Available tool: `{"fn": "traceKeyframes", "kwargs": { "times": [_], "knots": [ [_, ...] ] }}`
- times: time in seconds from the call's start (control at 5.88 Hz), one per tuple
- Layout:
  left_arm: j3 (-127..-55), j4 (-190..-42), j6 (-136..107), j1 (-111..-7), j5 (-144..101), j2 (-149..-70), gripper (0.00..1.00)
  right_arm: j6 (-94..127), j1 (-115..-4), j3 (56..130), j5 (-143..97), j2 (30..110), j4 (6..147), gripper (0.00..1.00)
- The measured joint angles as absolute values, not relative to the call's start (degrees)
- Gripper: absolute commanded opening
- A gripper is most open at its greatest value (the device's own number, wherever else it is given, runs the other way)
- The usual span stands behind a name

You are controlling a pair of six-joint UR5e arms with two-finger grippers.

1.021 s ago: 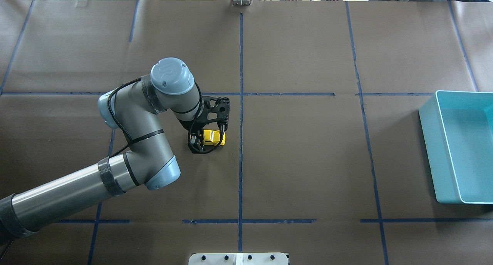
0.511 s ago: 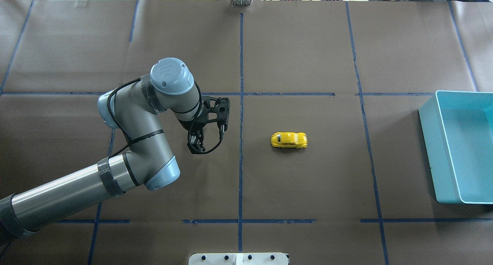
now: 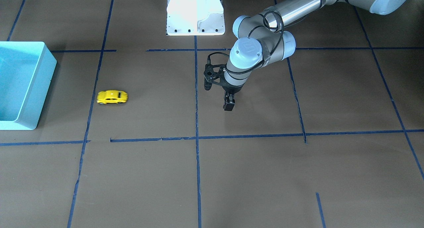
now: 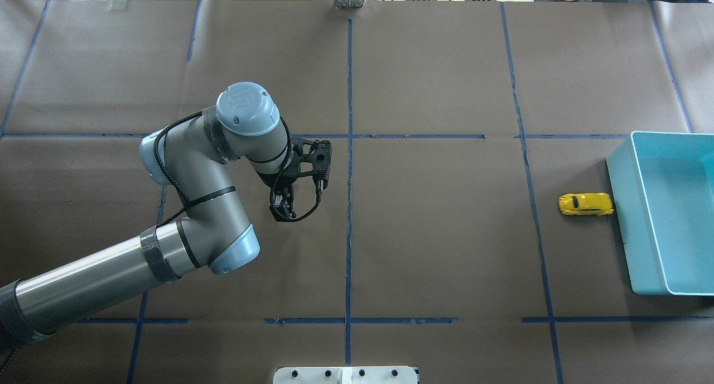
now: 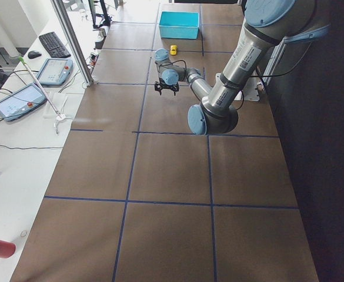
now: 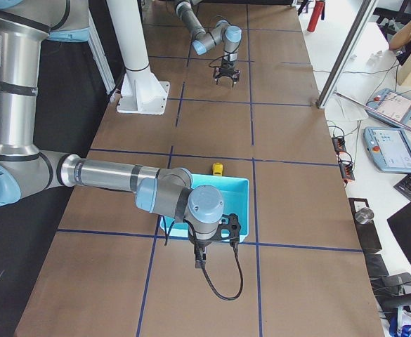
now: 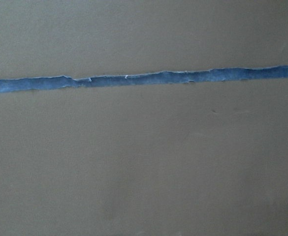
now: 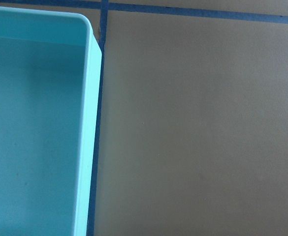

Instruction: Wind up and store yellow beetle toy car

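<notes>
1. At the tabletop's [image 4: 435, 250] left side in the overhead view, the left arm [image 4: 195, 205] reaches in from the lower edge, its wrist bent downward.
2. Just left of the centre line of blue tape [image 4: 349, 205], the left pincer [image 4: 281, 206] hangs pointing down at the brown paper. Its fingers are spread and grasp nothing, with bare tabletop beneath them. The left wrist camera sees only brown paper and a strip of blue tape.
3. Well to the right of it, the yellow beetle toy car [image 4: 585, 204] stands on its wheels on the tabletop. It lies lengthwise toward the teal bin [image 4: 633, 222], outside the bin and close to its outer wall. Whether its nose touches that wall cannot be told.
4. At the far right, the right pincer [image 6: 199, 258] hangs by the bin's near corner, pointing down. It shows only in the side view, so I cannot tell whether it is released or clenched.
</notes>
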State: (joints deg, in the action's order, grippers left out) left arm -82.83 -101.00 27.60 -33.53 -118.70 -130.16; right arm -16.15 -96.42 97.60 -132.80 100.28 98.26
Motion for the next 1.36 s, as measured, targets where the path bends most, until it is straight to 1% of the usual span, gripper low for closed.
{"fn": "traceKeyframes", "kwargs": {
  "times": [0.34, 1.02, 1.36],
  "knots": [
    [-83.3, -100.1, 27.5, -35.8, -119.1, -129.1, 1.00, -16.0, -96.4, 97.8, -132.9, 100.2, 98.3, 1.00],
    [-87.4, -90.7, 26.8, -45.9, -119.5, -127.4, 1.00, -15.8, -96.4, 98.4, -133.8, 100.3, 98.3, 1.00],
    [-89.6, -86.8, 26.8, -49.8, -120.0, -123.8, 1.00, -15.9, -96.4, 98.5, -135.1, 100.1, 96.7, 1.00]
  ]
}}
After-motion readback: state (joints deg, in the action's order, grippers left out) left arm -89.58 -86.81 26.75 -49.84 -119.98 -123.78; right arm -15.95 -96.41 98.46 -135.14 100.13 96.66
